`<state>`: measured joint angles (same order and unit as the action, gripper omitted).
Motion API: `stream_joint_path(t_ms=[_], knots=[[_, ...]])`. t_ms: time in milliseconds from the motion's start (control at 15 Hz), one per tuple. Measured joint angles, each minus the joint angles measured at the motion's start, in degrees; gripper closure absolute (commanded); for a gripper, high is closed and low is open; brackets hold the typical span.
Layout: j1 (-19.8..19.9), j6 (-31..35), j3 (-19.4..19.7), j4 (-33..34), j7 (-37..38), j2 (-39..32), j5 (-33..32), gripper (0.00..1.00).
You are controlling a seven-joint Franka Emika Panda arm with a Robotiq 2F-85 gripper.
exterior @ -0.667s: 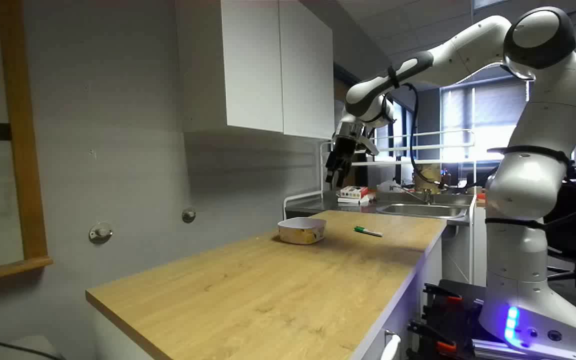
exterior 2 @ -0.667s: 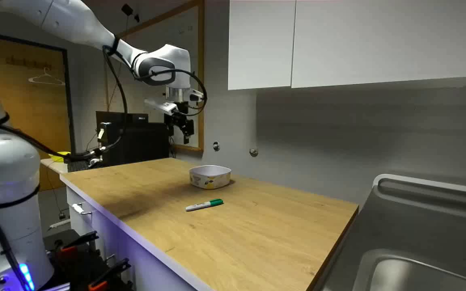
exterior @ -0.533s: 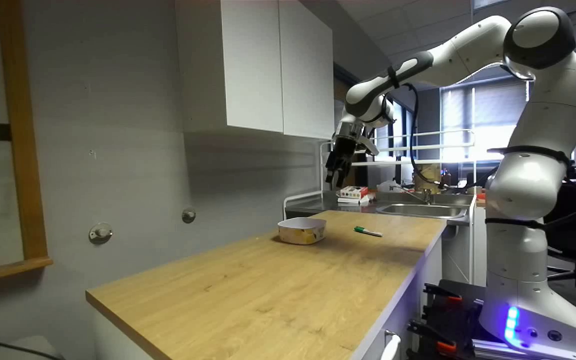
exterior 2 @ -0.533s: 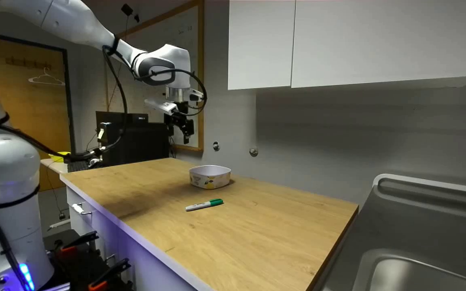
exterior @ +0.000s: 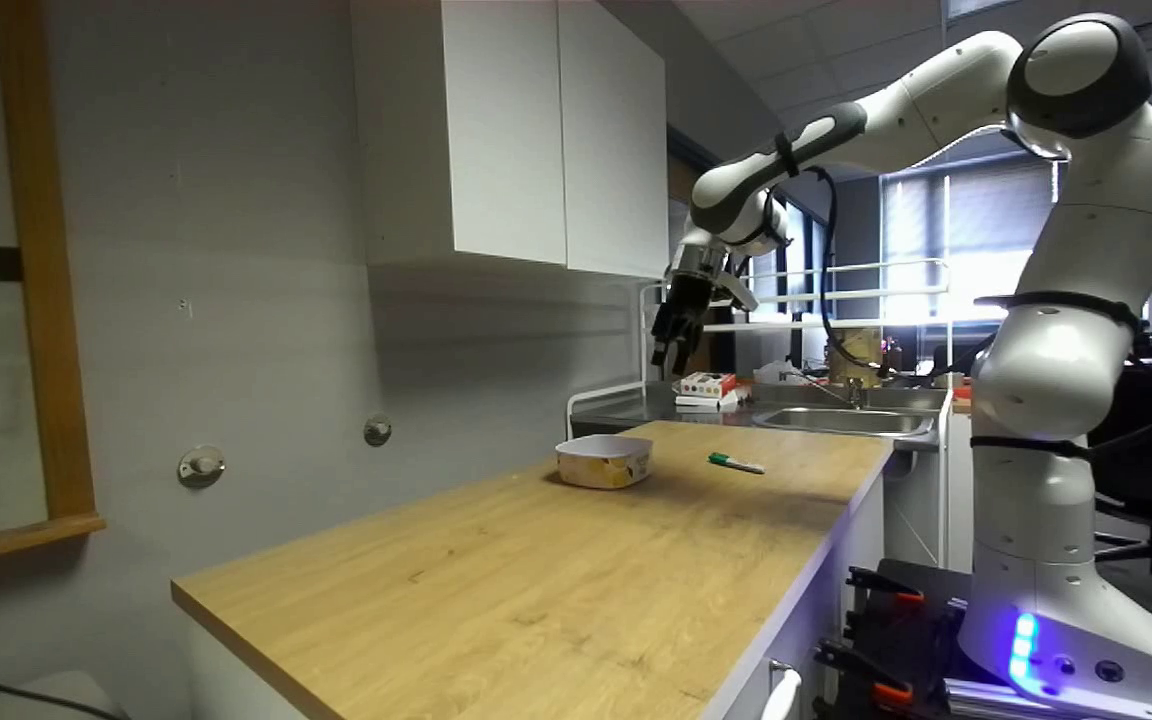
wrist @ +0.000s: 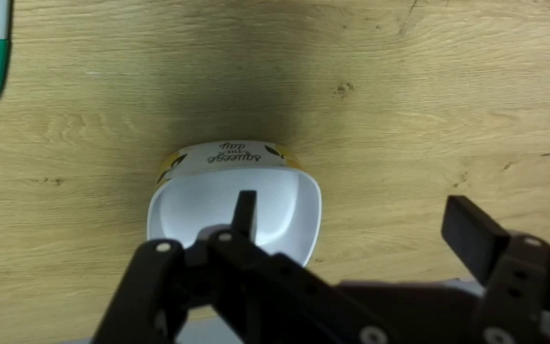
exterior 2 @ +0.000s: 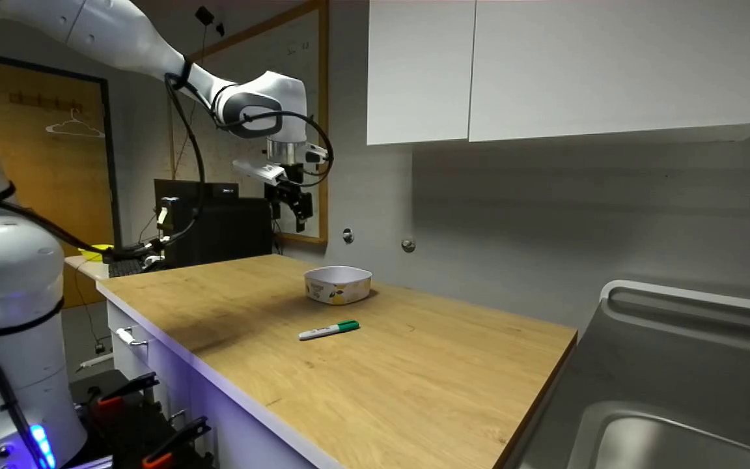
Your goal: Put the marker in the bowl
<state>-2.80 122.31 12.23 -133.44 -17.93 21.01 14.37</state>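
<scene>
- A black two-fingered gripper [wrist: 350,205], carried by a white jointed robot arm [exterior 2: 121,32], hung above a wood-grained table [exterior 2: 427,391], its fingers [wrist: 245,212] spread wide and holding nothing, apparently ready for a pick-up.
- A low, rounded-square bowl [exterior 2: 323,291], white inside and lemon-printed outside, stood upright near the table edge along the grey wall [exterior 2: 512,215], its open top presumably there to receive the drop.
- A slim, green-capped white marker [exterior 2: 329,330] lay flat on the wood, apart from the bowl, farther from the wall edge and nearer the edge by the steel sink [exterior: 841,421].
- The fingers stood apart in line with the wall edge, across the marker's length, a stance that should suit pinching its barrel.
- One finger overlapped the bowl in the wrist view; the marker likely called for a shift toward the sink edge.
</scene>
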Motion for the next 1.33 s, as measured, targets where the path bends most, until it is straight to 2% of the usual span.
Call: stream_joint_path(t_ms=[333, 800, 1067, 1333], knots=[[2.59, 2.23, 0.34, 1.03, -0.03, -2.78, -0.03, 0.00], [9.20, 5.66, 2.58, 5.49, -0.13, -13.99, -0.75, 0.00], [13.20, 5.89, 2.96, 7.60, -0.06, -19.98, -2.55, 0.00], [16.23, 5.90, 3.29, 8.20, 0.64, -23.57, -7.20, 0.00]])
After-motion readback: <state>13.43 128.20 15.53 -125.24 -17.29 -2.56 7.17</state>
